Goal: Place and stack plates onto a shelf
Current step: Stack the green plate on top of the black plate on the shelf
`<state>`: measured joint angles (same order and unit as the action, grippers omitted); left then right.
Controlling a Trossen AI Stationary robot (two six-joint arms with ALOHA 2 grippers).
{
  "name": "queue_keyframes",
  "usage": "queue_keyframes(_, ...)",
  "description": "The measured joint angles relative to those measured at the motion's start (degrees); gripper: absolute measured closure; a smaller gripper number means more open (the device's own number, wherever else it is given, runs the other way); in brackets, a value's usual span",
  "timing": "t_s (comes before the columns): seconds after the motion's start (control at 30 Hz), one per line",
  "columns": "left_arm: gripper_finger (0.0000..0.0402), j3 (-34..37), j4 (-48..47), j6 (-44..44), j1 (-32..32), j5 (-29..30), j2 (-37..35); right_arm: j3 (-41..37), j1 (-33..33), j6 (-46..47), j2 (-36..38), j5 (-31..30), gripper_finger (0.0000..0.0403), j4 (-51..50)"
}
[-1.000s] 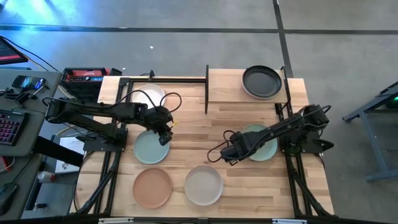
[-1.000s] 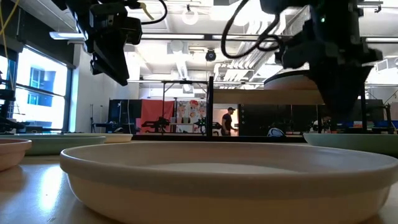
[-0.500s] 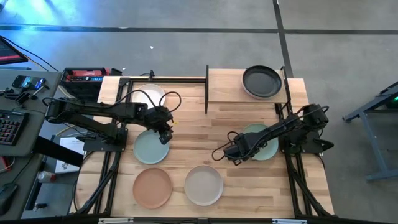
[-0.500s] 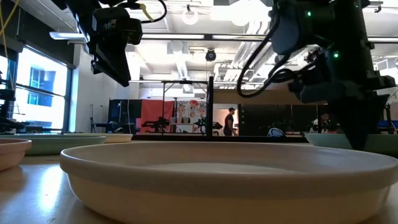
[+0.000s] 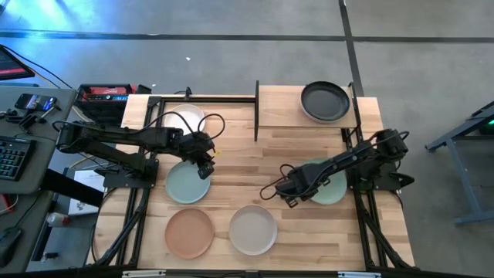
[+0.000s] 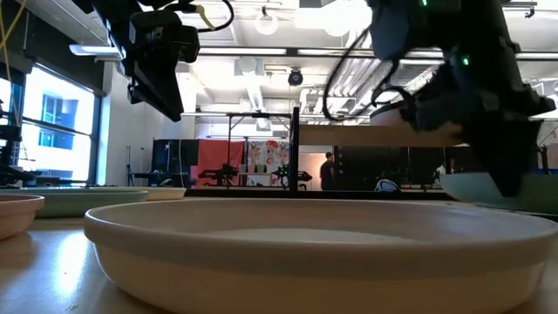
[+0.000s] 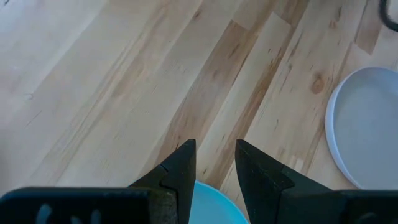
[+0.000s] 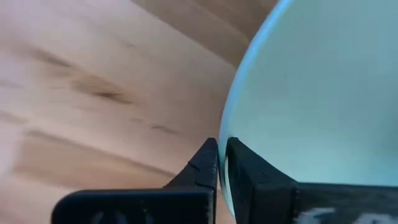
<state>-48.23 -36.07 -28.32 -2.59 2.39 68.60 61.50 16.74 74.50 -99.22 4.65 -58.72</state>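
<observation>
Right wrist view shows your right gripper (image 8: 221,163) has just clamped the mint plate (image 8: 323,93) rim, low over the worktop (image 5: 247,162); lift it toward the shelf (image 5: 282,108). Left gripper (image 5: 204,171) hovers open.

No legible text, labels, brands or numbers on anything in view.

Bright, even light fell from above; ceiling lamps (image 6: 270,22) glared white in the low view, and a window (image 6: 57,122) glowed at far left. The near beige plate (image 6: 323,249) loomed soft-focused. The right arm (image 6: 471,87) smeared with motion blur.
</observation>
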Motion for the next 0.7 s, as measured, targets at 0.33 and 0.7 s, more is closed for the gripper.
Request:
queue_keyframes(0.33, 0.03, 0.0, 0.0, 0.0, 0.0, 0.0, 0.0, 15.5, 1.5, 3.7, 0.0, -7.7, 0.0402, -9.0)
queue_keyframes(0.7, 0.03, 0.0, 0.0, 0.0, 0.0, 0.0, 0.0, 32.8, 1.7, 1.8, 0.0, -18.7, 0.0403, -18.4)
